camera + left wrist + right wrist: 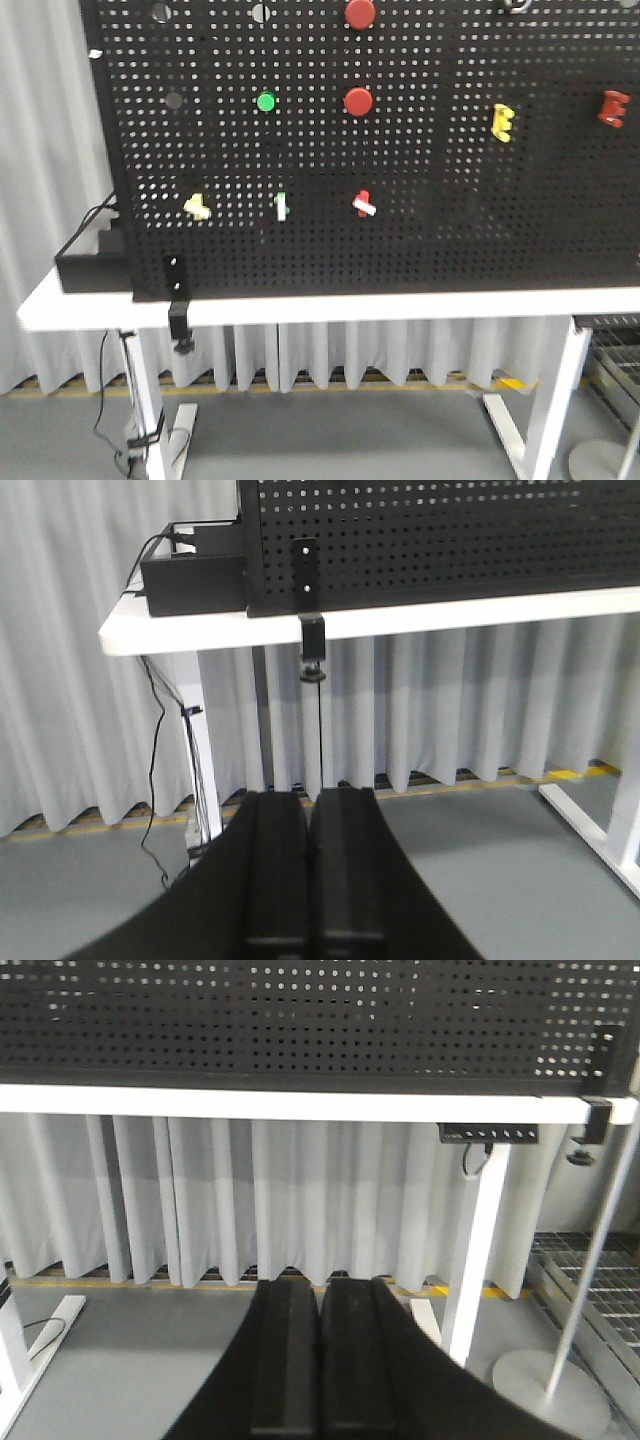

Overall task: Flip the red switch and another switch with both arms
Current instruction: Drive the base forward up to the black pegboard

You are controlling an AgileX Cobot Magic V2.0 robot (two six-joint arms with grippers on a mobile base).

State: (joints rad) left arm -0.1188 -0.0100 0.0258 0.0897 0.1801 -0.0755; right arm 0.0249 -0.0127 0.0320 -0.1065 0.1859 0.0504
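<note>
Left gripper: my black left gripper (pixel 311 798) is closed, its two flat fingers pressed together along their length. It sits low, below the tabletop, and faces the table's front edge.
Right gripper: my black right gripper (pixel 322 1285) is closed the same way, finger against finger, also below table height.
Ahead of the left: a black metal clamp (pixel 313 645) grips the edge of the white tabletop (pixel 450 612). A black rectangular box (pixel 190 575) sits on the table's left corner.
Ahead of the right: the same white table edge runs across, with pleated grey curtain (pixel 200 1200) hanging behind it.
Board: a black perforated pegboard (pixel 450 230) stands upright on the table.
Red switch: the tiny red toggle switch (pixel 363 204) with a white lever tip is in the board's lower row, straight below two big round red push buttons (pixel 358 101).
Other switch: the tiny pale yellow toggle switch (pixel 197 207) is in the same row, well to the left.
Between them: a green-and-white toggle (pixel 282 206).
Lever positions: the front view is soft, so I cannot tell which way either lever is thrown.
Both switches: well apart from my grippers, up on the board.
</note>
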